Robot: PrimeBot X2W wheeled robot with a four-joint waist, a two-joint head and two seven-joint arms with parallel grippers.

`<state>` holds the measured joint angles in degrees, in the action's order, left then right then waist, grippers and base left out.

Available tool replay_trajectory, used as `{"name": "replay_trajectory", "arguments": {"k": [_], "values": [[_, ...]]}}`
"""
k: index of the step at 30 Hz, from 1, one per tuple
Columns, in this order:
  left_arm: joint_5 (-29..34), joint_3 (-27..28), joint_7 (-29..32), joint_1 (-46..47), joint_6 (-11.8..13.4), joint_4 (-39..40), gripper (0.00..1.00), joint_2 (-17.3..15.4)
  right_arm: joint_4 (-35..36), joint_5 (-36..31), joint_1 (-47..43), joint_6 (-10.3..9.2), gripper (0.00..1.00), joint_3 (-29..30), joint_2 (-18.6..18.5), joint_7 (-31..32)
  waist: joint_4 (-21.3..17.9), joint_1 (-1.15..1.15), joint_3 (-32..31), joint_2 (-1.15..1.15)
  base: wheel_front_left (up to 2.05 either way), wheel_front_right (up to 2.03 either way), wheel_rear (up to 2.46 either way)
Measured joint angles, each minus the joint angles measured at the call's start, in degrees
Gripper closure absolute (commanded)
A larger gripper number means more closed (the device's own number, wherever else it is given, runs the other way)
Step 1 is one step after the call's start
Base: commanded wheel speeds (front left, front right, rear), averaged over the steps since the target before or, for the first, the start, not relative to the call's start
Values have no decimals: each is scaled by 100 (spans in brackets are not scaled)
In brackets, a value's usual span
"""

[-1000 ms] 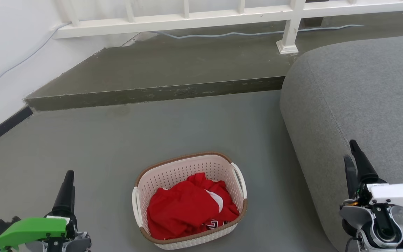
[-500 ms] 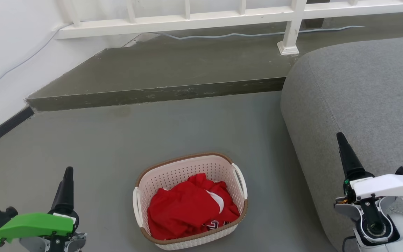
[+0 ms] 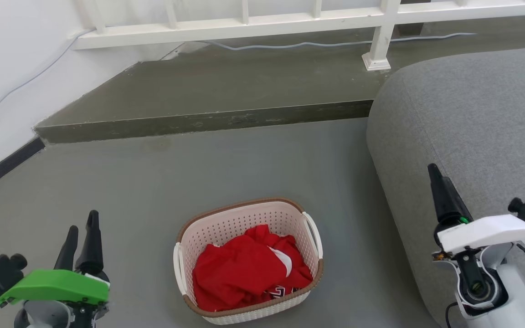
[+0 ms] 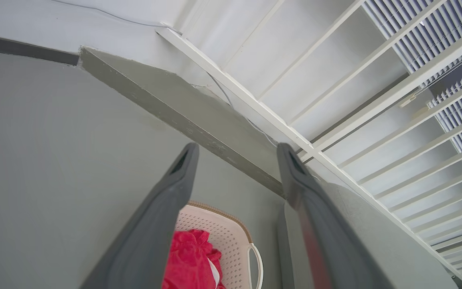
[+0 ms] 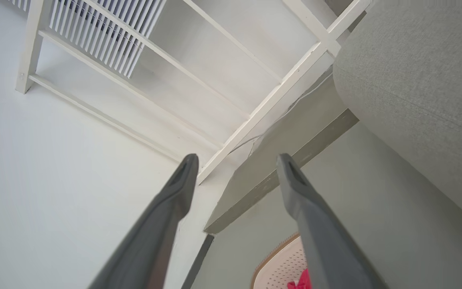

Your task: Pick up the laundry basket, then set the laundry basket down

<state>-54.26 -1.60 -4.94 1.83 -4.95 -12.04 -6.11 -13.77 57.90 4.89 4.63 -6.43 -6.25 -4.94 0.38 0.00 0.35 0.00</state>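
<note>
Left gripper (image 3: 82, 223): I see it higher in head view than half a second ago, both fingers now showing. Jaws spread wide in its wrist view, nothing between them.
Laundry basket (image 3: 237, 223): unmoved, on the floor between my two grippers, well apart from both. Red garment (image 3: 244, 269) inside.
Right gripper (image 3: 436, 180): has risen and drifted left since earlier, seen against the sofa in head view. Jaws wide and empty in its wrist view.
Floor (image 3: 244, 164): grey, smooth.
Room: white wall (image 3: 12, 54) at left, raised dark step (image 3: 198, 122) behind, white railing (image 3: 244, 25) with a cable (image 3: 290, 44) along its foot, grey sofa (image 3: 472, 114) at right.
</note>
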Motion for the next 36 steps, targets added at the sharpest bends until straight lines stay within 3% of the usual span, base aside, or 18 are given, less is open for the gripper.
{"name": "replay_trajectory", "arguments": {"k": [16, 36], "values": [[1382, -193, -326, 1, 151, 145, 0, 40, 33, -1648, 98, -374, 0, -399, -64, -323, -15, 0, 25, 0, 0, 0, 0], [2883, -235, -733, 4, 170, 318, 0, 132, 37, -3199, 261, -432, 0, -857, -1, -719, -3, 0, 51, 0, 0, 0, 0]]}}
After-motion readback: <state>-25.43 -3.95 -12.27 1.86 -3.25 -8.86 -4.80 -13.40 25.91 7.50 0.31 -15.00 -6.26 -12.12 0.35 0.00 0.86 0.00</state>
